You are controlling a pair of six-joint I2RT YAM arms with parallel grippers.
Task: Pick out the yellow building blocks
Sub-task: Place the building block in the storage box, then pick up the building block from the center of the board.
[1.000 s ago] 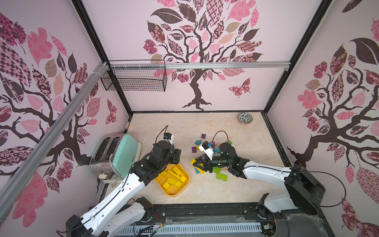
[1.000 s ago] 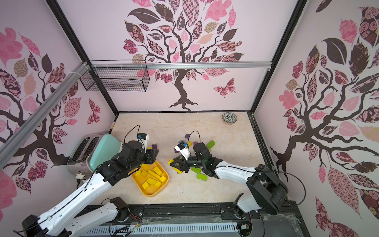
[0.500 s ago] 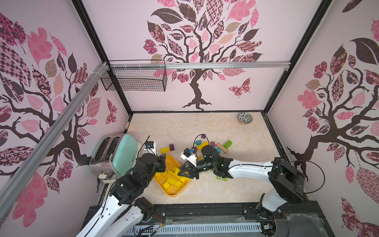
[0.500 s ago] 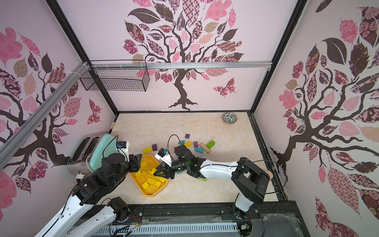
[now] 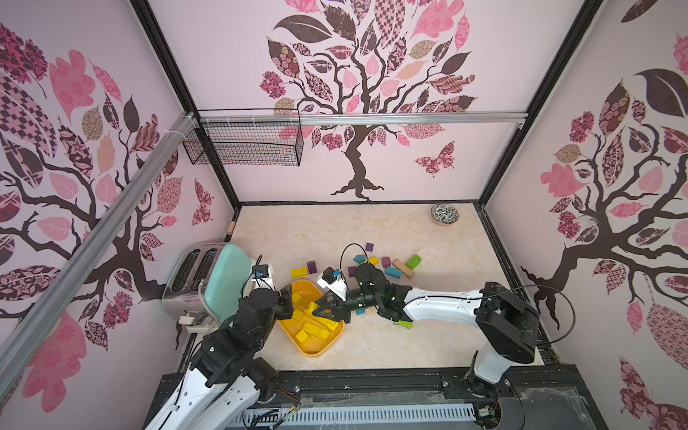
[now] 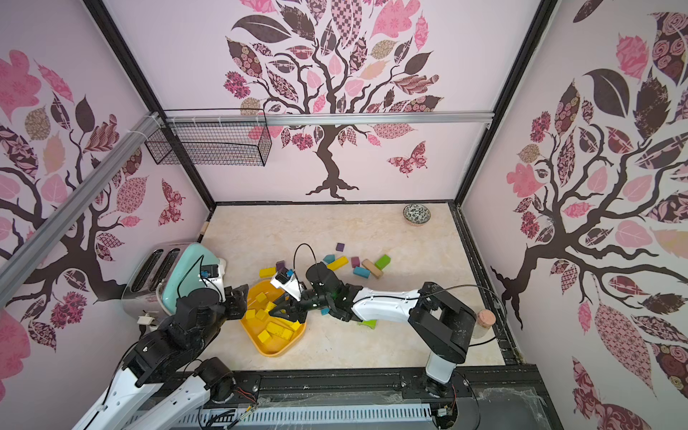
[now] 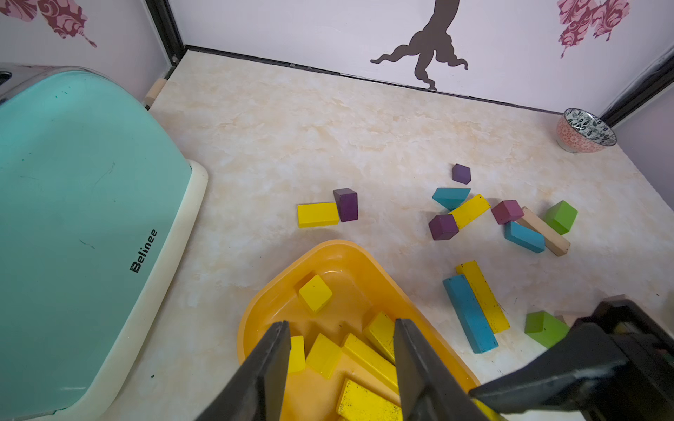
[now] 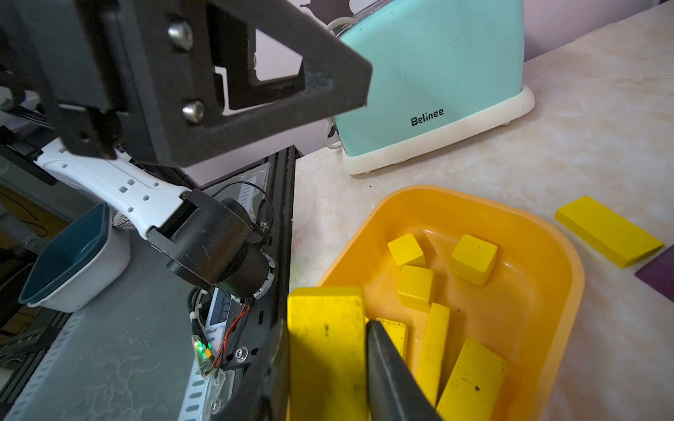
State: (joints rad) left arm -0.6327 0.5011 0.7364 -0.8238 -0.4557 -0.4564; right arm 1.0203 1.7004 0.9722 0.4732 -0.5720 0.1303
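Observation:
Several yellow building blocks [image 7: 315, 293] lie in the orange-yellow tray [image 5: 316, 352]; they also show in the right wrist view [image 8: 474, 258]. My right gripper [image 8: 326, 324] is shut on a yellow bar [image 8: 326, 346] and holds it over the tray. My left gripper [image 7: 342, 324] is open over the tray's left end with nothing between its fingers [image 5: 288, 298]. Three more yellow blocks lie on the table: a flat one [image 7: 317, 214] beside a purple block, a bar [image 7: 468, 210] in the pile, and a long bar [image 7: 483, 295] against a blue one.
A mint toaster [image 5: 208, 275] stands at the left edge, close to my left arm. Purple, teal, green and pale wood blocks [image 5: 402, 268] lie scattered behind the tray. A patterned bowl [image 5: 444, 215] sits in the far right corner. A wire basket [image 5: 244, 143] hangs on the back wall.
My right gripper has carried the yellow bar left from the block pile to above the tray. My left arm has pulled back towards the front left, its gripper now at the tray's left end.

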